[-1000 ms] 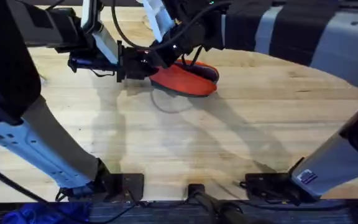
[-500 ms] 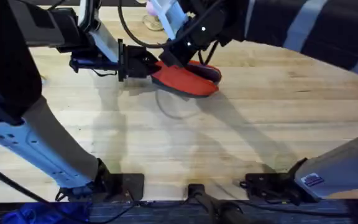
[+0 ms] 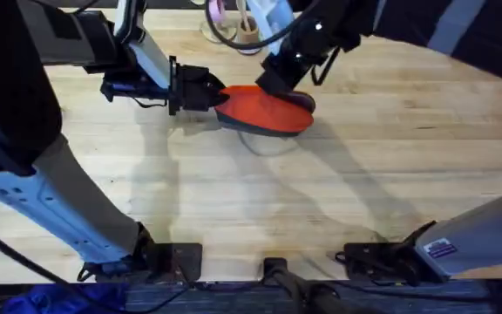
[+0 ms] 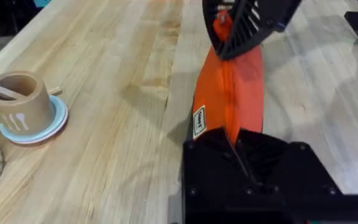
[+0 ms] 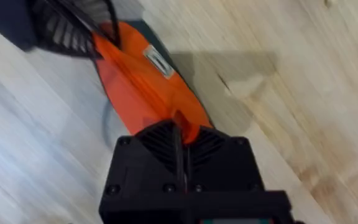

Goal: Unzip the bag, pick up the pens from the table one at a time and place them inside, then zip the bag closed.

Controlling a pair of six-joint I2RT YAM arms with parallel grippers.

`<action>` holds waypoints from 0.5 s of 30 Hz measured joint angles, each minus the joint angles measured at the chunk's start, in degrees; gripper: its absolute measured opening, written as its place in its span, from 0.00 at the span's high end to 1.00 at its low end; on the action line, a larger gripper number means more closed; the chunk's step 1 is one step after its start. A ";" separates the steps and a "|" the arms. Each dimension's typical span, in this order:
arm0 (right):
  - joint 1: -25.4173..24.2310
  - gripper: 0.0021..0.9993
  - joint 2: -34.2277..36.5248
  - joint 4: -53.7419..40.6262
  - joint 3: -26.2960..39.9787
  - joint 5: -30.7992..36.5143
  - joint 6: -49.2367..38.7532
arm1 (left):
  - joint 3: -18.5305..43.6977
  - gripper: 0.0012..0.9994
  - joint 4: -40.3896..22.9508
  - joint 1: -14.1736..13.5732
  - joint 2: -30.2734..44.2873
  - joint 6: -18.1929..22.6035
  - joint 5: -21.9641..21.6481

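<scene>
1. two black robot arms reach over the large pale wooden plank table (image 3: 260, 209), meeting at its far middle.
2. one elongated orange fabric pencil pouch (image 3: 264, 112) with a dark lower edge is held between them, apparently just above the wood. compared with a second ago it has shifted slightly to the right, with the right arm drawn rightward along it.
3. the left gripper (image 3: 206, 90) has its fingers pinched together on the pouch's left end; the left wrist view shows orange fabric disappearing between them.
4. the right gripper (image 3: 284, 77) is closed over the pouch's top edge near its right end. the right wrist view shows a small orange tab pinched there, probably the zipper pull.
5. the zipper seam (image 4: 231, 93) looks closed up to the right gripper but still open at the pouch's right end, so this is likely the final zipping; whether pens are inside cannot be told.
6. a small tan cup on a pale blue coaster (image 4: 23, 107) stands well apart.
</scene>
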 joint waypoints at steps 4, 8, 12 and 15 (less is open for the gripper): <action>-2.51 0.97 0.00 -3.44 0.00 1.35 -1.54 | 0.00 0.96 -0.54 0.15 0.00 -0.08 -0.48; -6.19 0.97 0.00 -5.21 0.00 2.72 -2.30 | 0.00 0.96 -1.30 0.40 0.00 -0.31 -1.26; -9.73 0.97 0.00 -6.97 0.00 3.11 -2.47 | 0.00 0.96 -1.73 0.44 0.00 -0.42 -1.32; -12.06 0.97 0.00 -7.04 0.00 2.89 -2.47 | 0.00 0.96 -1.75 0.31 0.00 -0.41 -1.27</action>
